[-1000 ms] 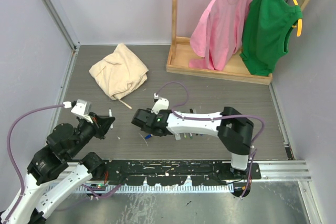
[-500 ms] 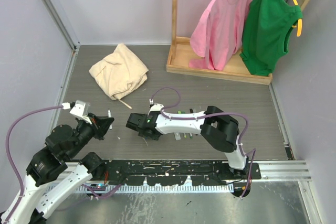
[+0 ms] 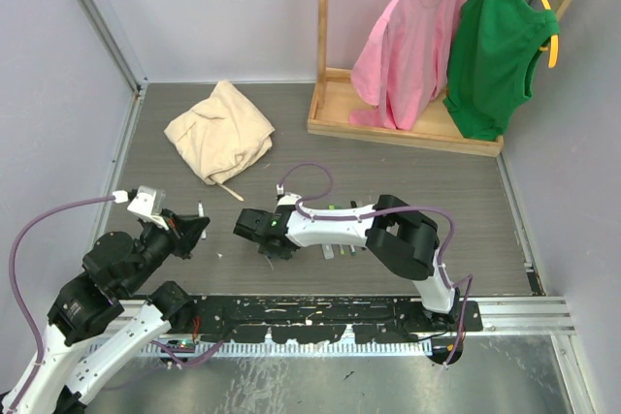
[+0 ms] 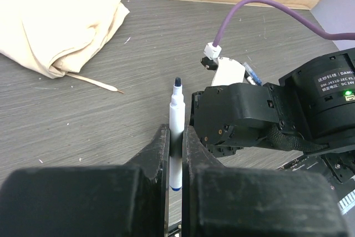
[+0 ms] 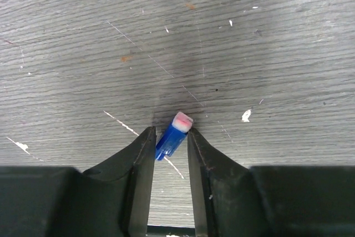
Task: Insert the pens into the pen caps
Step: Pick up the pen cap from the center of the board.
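Note:
A white pen with a dark tip stands up out of my left gripper, which is shut on its barrel; from above, the pen shows at the left gripper. A small blue pen cap with a pinkish-white end lies slanted on the table. My right gripper is down over the cap, one finger touching each side of it. From above, the right gripper sits just right of the left one and hides the cap. More pens lie partly under the right arm.
A crumpled beige cloth lies at the back left with a thin tan stick beside it. A wooden rack holding a pink and a green garment stands at the back right. A metal rail runs along the near edge.
The right arm has come down to the table, and its jaws have narrowed onto the blue cap. The left arm and its pen have hardly moved.

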Available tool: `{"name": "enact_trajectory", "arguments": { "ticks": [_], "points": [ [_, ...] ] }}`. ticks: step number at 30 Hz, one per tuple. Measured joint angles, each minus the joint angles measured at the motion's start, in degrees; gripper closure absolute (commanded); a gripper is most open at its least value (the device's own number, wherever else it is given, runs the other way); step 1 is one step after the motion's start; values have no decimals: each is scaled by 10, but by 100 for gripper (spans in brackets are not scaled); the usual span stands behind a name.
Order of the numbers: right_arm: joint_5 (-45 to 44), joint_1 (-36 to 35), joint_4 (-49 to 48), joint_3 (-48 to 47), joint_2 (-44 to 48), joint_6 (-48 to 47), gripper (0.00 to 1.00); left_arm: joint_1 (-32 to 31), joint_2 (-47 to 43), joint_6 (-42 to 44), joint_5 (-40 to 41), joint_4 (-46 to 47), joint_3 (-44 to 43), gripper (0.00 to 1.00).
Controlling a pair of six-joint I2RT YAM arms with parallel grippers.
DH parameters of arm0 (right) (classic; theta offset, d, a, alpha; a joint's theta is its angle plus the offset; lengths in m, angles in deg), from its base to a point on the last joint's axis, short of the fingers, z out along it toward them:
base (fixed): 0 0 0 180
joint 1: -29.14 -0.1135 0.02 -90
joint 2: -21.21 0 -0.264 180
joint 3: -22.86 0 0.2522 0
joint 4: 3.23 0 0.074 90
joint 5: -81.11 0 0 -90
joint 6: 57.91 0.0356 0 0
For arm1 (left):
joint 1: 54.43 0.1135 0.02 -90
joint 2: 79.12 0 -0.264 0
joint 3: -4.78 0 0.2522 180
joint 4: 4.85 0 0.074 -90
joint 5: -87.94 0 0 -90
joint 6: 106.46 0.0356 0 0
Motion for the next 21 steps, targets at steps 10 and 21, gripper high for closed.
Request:
{"name": "enact_trajectory", "arguments": {
  "ticks": [10,21],
  "points": [
    [-11,6,-26,19,8,-14,87,0,-1,0,4,-3,0,100],
    [-13,14,-127,153,111,-218,88,0,-1,0,5,-3,0,100]
  ]
}}
